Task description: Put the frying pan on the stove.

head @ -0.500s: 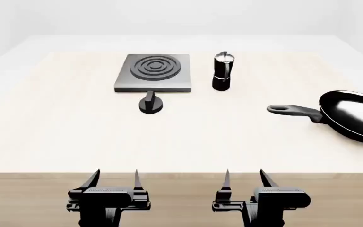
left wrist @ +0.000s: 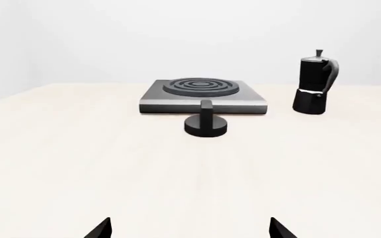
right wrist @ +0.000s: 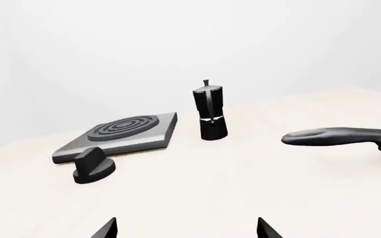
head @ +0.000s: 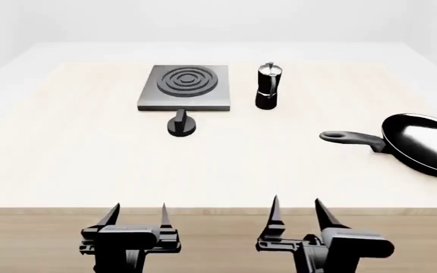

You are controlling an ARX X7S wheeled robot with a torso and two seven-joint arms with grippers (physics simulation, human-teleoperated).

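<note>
Our right gripper (head: 295, 209) has lifted and turned a bit toward the pan (head: 422, 142); both grippers spread, left gripper (head: 136, 214) unmoved

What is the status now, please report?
Left gripper and right gripper open, empty, at near table edge. Frying pan on table, not on stove. Moka pot stands between.

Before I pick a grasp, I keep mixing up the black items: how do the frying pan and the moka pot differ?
The frying pan is wide, shallow and lies flat with a long handle toward the table's middle; the moka pot is narrow and upright, handle on its side. The pan sits far right; the pot stands beside the stove. Both are glossy black.
</note>
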